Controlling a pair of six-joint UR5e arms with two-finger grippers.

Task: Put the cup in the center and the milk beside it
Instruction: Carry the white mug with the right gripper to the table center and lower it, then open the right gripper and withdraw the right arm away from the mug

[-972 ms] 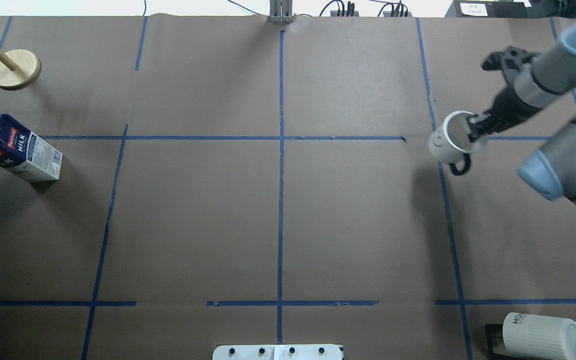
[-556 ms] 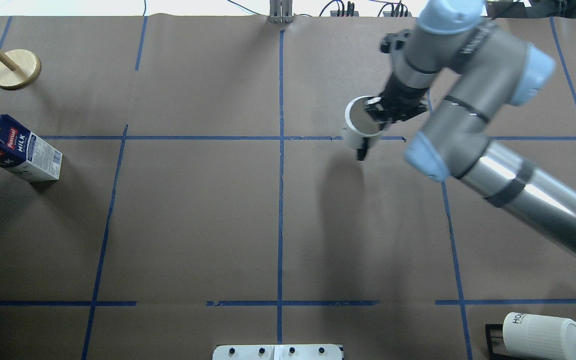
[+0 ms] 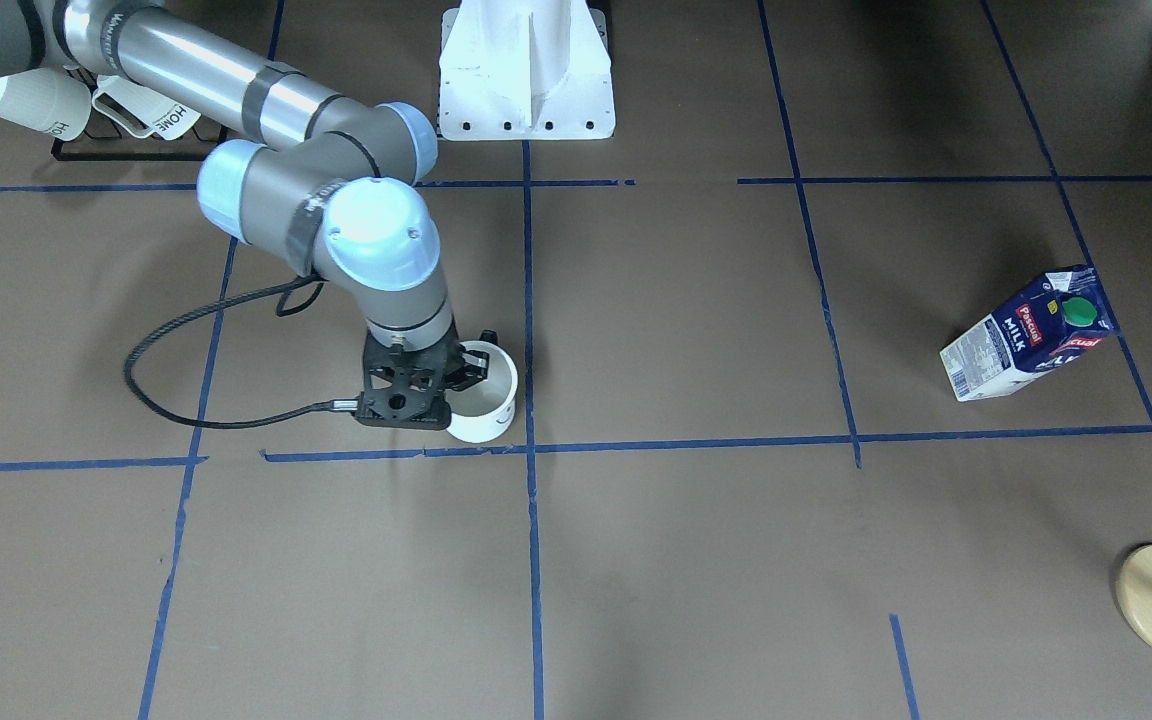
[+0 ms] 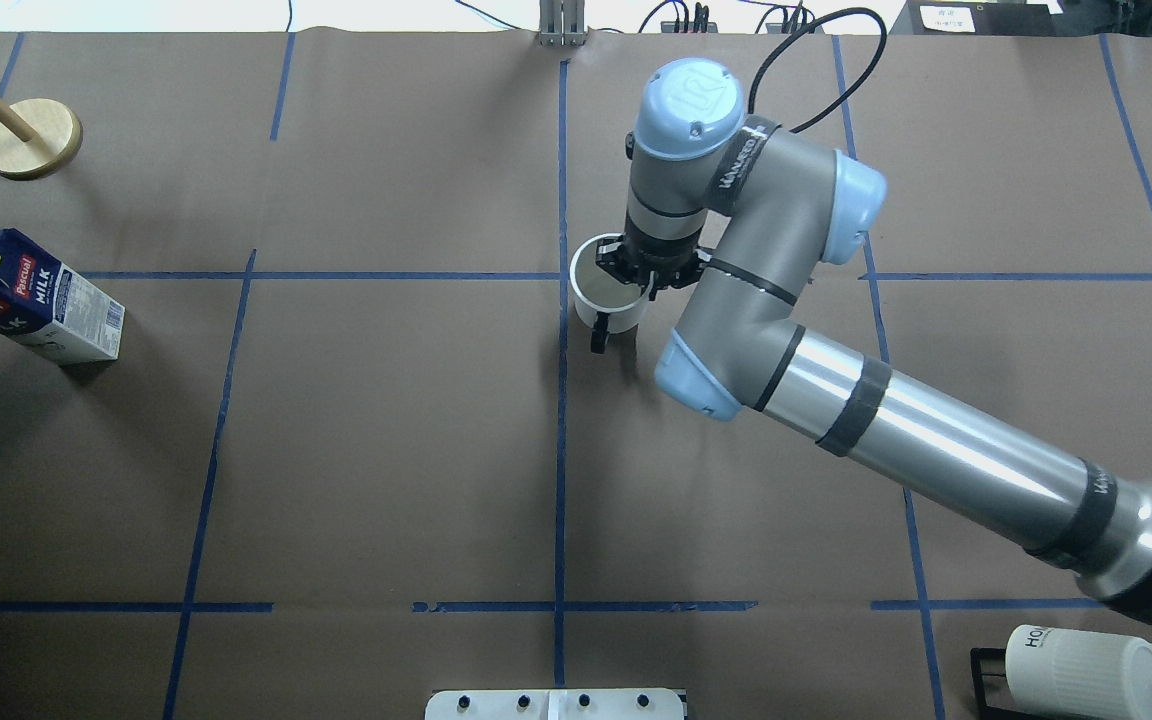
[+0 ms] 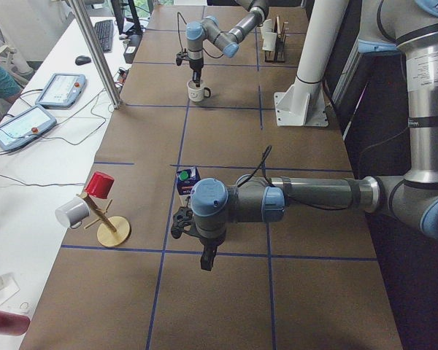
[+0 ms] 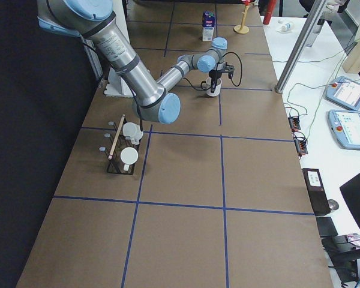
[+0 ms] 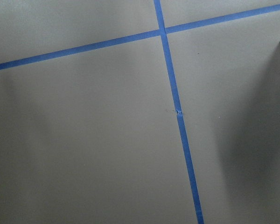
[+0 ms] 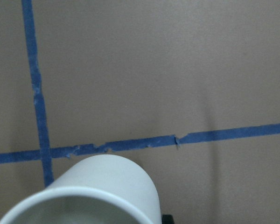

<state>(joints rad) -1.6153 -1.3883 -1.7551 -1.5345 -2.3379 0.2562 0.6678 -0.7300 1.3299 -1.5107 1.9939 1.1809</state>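
The cup, a white mug with a black handle, hangs upright from my right gripper, which is shut on its rim. It sits just right of the center, the blue tape crossing, low over the paper; I cannot tell if it touches. It also shows in the front view and the right wrist view. The milk stands at the far left edge, also in the front view. My left gripper shows only in the left side view, near the milk; I cannot tell its state.
A wooden mug tree stands at the far left back. A black rack with ribbed "HOME" mugs is at the near right corner. The white robot base is at the near edge, in the middle.
My right arm has swept left with the cup, from the right side of the table to just beside the center crossing. The milk has not moved.
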